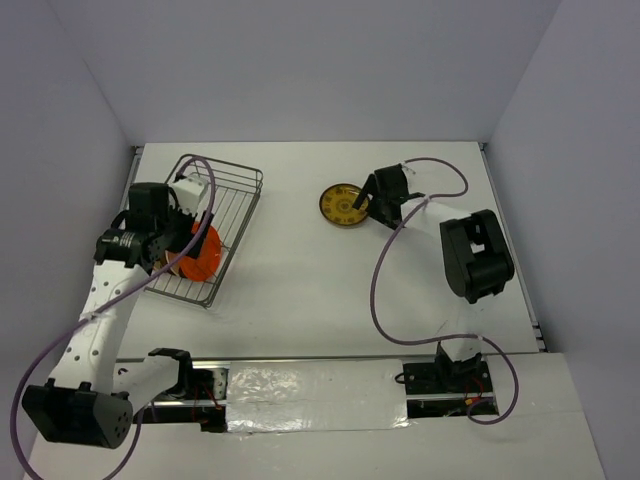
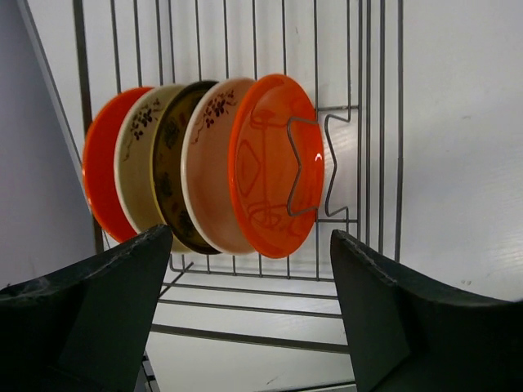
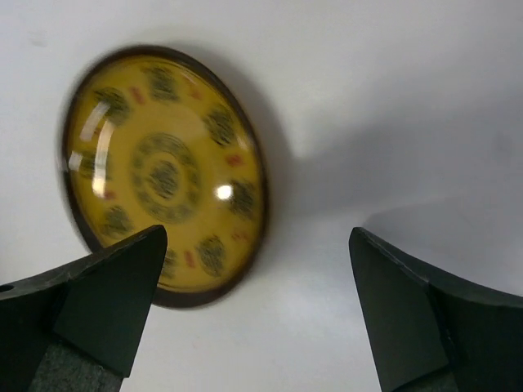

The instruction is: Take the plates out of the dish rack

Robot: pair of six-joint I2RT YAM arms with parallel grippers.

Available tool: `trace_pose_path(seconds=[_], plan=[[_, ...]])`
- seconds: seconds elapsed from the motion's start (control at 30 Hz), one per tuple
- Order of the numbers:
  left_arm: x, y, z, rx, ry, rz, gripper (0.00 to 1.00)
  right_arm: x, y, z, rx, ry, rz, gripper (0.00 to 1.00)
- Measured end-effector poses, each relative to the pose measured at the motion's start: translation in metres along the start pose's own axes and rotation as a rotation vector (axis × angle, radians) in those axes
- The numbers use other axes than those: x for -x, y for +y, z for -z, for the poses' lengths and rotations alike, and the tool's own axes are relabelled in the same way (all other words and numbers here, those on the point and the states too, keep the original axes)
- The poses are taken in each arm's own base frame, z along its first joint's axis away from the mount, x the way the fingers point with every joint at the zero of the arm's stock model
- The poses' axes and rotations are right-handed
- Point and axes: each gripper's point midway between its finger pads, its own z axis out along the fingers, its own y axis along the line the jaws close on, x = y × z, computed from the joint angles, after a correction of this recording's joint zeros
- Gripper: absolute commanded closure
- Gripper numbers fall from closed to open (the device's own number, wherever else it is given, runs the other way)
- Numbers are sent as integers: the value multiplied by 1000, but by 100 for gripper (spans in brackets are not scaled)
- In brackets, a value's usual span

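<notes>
Left gripper, jaws apart, before racked plates

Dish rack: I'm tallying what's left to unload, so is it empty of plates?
No, five plates stand on edge in a row in the dish rack, with an orange one at each end.

**Status: both sides open, no grip**

Left arm runs up from its base at the near-left corner, with the wrist turned to the right. Left pincer has its fingers spread wide and grips nothing. Right arm is folded at the elbow, forearm reaching left across the far side of the tabletop. Right pincer points down, jaws wide apart and empty.
</notes>
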Motion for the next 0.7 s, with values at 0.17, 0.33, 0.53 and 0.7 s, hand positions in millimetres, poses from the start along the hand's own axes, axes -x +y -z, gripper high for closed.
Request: trace_pose_path(seconds=[0.17, 0.33, 0.53, 0.7], plan=[[-20, 2, -27, 19, 108, -5, 29, -3, -18, 51, -177, -70, 75, 0], [-36, 4, -51, 35, 181, -9, 43, -2, -15, 102, -157, -147, 131, 0], [-51, 3, -71, 51, 223, -10, 62, -12, -16, 114, -154, -153, 182, 0], [-50, 13, -81, 104, 225, -4, 88, -26, -13, 124, -141, -135, 225, 0]])
